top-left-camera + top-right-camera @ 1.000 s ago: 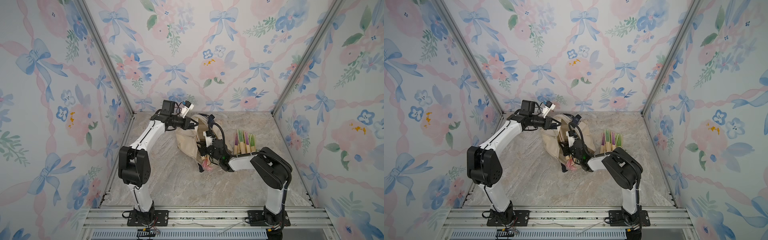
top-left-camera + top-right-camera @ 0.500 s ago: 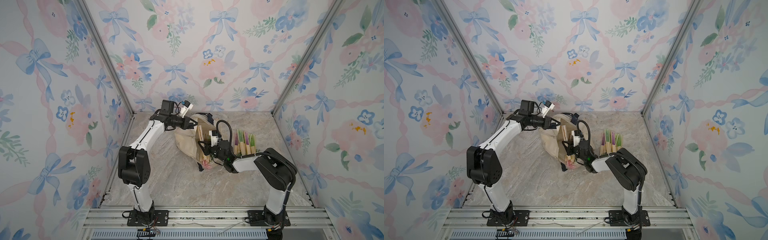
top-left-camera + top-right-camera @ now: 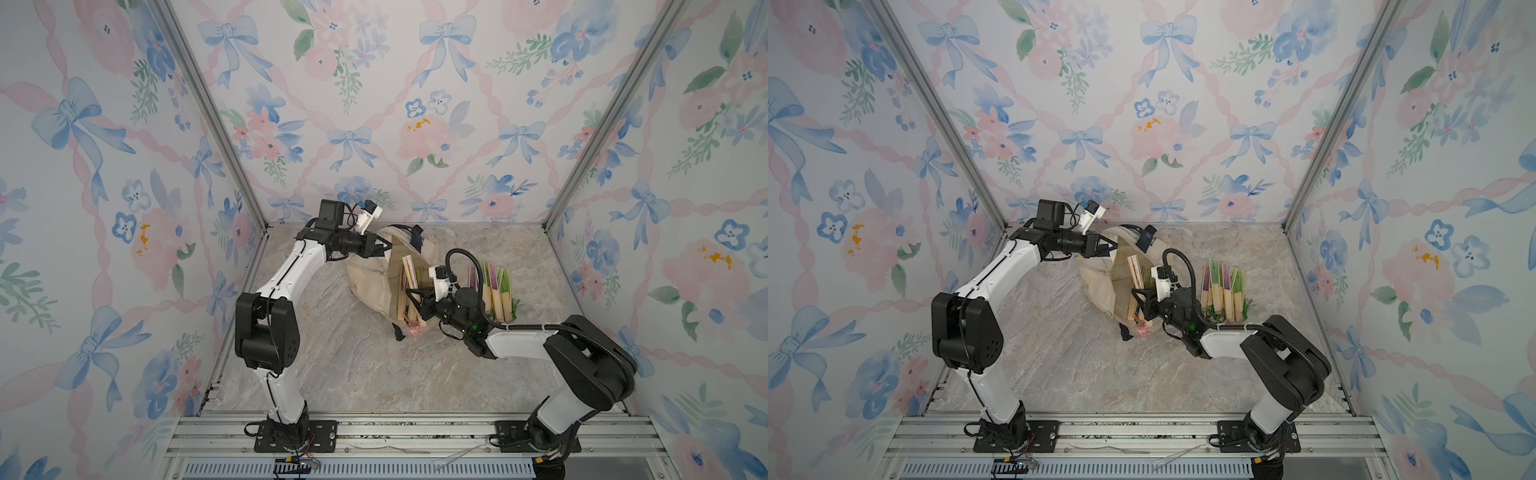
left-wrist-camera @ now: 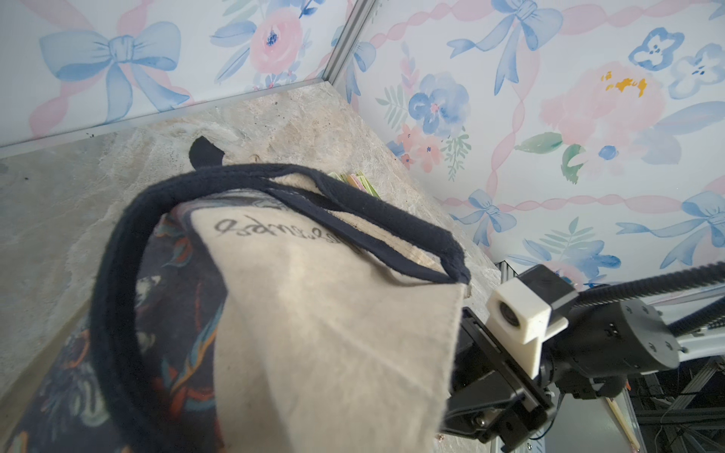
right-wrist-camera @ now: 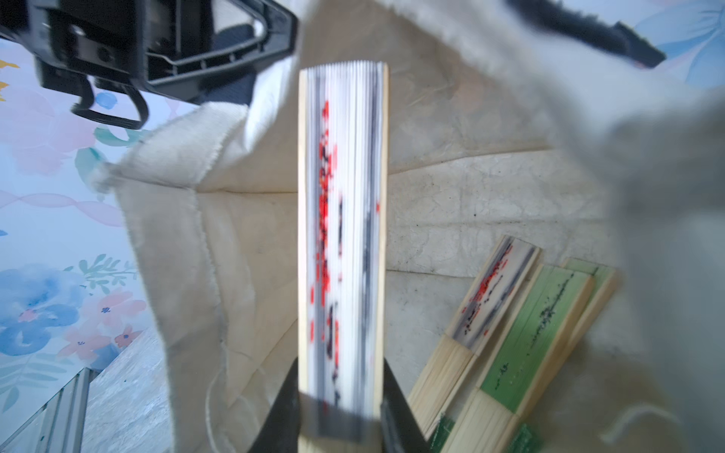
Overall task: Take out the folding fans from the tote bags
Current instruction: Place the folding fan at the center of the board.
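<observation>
Folding fans [image 3: 494, 286] lay partly outside, more were inside the tote bag [image 3: 370, 278], its rim pinched by the left gripper [image 3: 386, 249], while the right gripper [image 3: 413, 306] clamped one fan [image 5: 341, 235].

A robot test cell, lab-style: floral wallpaper panels [image 3: 374, 104] framed by aluminium posts [image 3: 210, 112] box in a marble-look tabletop [image 3: 353, 365], with two robot arms [image 3: 286, 274] bolted to a slotted rail [image 3: 395, 432]

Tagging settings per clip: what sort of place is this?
Probably a staged robot test cell: floral wallpaper panels in aluminium framing, a marble-look tabletop, left arm and right arm bolted to a metal rail.
</observation>
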